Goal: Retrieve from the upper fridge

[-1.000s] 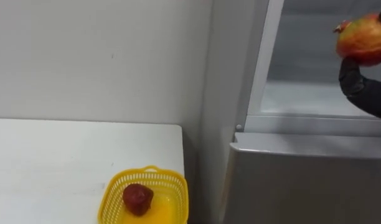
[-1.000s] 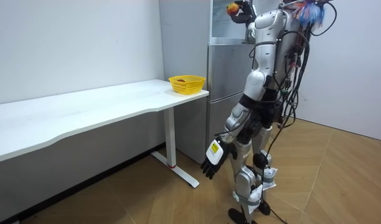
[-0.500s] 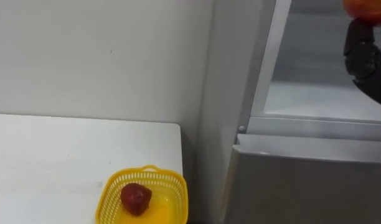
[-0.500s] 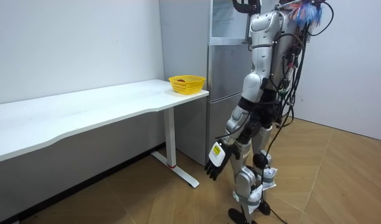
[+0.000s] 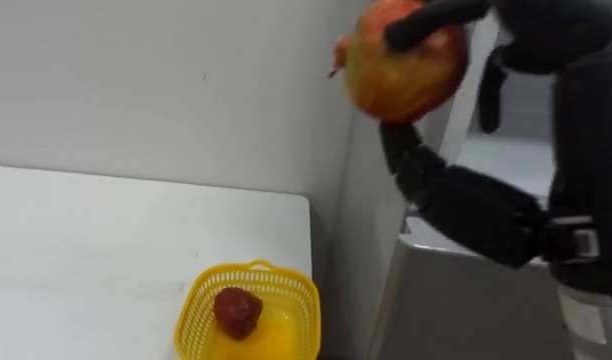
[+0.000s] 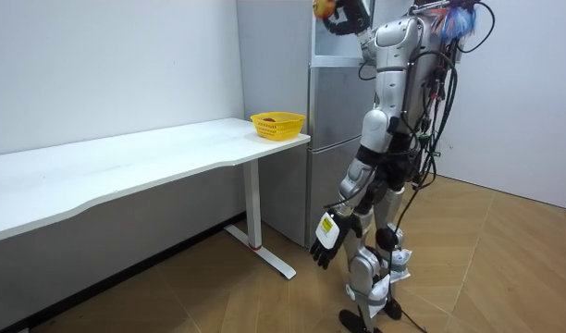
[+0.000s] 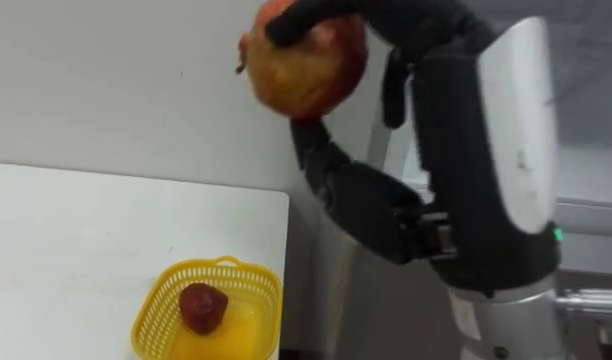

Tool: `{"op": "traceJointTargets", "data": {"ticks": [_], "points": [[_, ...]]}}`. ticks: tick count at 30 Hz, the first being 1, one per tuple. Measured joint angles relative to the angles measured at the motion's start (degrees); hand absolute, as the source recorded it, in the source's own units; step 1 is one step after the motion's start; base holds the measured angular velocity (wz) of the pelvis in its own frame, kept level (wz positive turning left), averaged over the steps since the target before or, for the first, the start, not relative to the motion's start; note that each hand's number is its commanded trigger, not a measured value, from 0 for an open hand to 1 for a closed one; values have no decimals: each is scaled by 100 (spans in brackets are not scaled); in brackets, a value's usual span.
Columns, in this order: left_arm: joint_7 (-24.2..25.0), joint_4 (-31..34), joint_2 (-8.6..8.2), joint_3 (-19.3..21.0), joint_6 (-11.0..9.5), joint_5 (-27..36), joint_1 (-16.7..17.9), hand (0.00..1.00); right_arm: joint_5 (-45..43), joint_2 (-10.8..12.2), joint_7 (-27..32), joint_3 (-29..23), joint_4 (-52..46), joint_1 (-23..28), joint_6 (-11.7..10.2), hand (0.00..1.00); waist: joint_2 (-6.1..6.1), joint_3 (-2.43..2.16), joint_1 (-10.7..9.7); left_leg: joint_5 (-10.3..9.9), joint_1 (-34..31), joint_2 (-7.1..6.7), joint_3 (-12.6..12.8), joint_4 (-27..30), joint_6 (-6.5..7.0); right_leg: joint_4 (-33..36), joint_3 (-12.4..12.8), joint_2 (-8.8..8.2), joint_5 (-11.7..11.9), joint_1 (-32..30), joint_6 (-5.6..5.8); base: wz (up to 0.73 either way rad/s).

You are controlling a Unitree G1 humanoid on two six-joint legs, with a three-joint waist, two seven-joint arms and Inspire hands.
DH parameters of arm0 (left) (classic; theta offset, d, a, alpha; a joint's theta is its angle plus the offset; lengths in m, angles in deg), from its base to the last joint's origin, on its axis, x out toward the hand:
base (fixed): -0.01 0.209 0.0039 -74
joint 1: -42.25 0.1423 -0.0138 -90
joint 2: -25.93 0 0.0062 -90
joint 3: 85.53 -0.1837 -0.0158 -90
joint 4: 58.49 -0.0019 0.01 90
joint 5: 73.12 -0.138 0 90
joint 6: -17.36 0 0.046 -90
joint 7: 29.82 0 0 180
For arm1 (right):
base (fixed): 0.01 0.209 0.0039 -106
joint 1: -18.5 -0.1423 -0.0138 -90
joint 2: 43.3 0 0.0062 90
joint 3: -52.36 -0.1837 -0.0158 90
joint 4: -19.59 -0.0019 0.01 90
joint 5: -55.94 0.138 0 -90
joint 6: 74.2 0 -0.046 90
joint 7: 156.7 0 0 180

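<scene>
pomegranate (image 5: pixel 401 78) in right hand (image 5: pixel 521 28)

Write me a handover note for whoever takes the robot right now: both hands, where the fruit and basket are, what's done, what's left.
Right hand: shut on the round red-yellow fruit, held high beside the fridge edge, above the table end.
Left hand: open, hanging by the thigh.
Yellow basket: on the table corner next to the fridge, one dark red fruit inside.
Done: fruit gripped and out of the upper compartment.
Left: probably lower it into the basket and let go.
</scene>
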Motion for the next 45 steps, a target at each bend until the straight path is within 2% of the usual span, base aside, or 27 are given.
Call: {"op": "traceJointTargets", "data": {"ticks": [4,5,13,15,23,29,34,38,45], "points": [[115,2,6,-7,-1,0,-92,0,-287,92,-319,265,197,0,82,100,38,31,95,0,33,0,-10,-47,0,2,-13,-2,0,20,0,1],[161,5,26,-10,-1,0,-102,0,-359,92,-425,357,197,0,129,100,37,32,96,0,30,0,-25,-43,0,2,-31,-2,0,23,0,5],[330,6,91,-13,-22,-3,-117,0,-548,108,-906,612,452,1,102,100,-50,35,145,0,-10,-12,-96,-20,0,0,-103,-13,0,25,1,5],[330,23,89,-13,-23,2,-121,0,-557,108,-991,637,634,25,122,100,-62,33,236,0,-24,-12,-95,-11,0,-4,-107,-15,0,19,1,0],[306,7,93,-18,-22,-3,-165,0,-559,111,-1327,1192,1567,51,186,100,-67,29,265,0,-59,-16,-129,22,0,-4,-145,-26,0,19,1,2],[321,27,94,-24,-6,1,-166,0,-608,129,-1526,1284,2080,154,384,100,-41,40,279,-7,-147,-26,-161,106,8,-10,-151,-33,1,-14,0,2],[383,73,94,-120,30,-34,-167,0,-681,213,-1587,1296,2492,249,491,100,-4,17,369,-6,-157,-26,-161,98,7,-3,-152,-32,1,-38,0,0],[486,189,93,-116,50,-41,-154,0,-854,378,-1774,1298,2651,310,600,100,9,14,399,-4,-227,-24,-163,107,6,-3,-157,-31,6,-102,-8,0],[582,369,94,-114,45,-67,-132,0,-868,384,-1776,1298,2675,316,604,100,-34,-17,426,-4,-221,-26,-158,104,6,-10,-148,-31,6,-108,-7,0]]}}
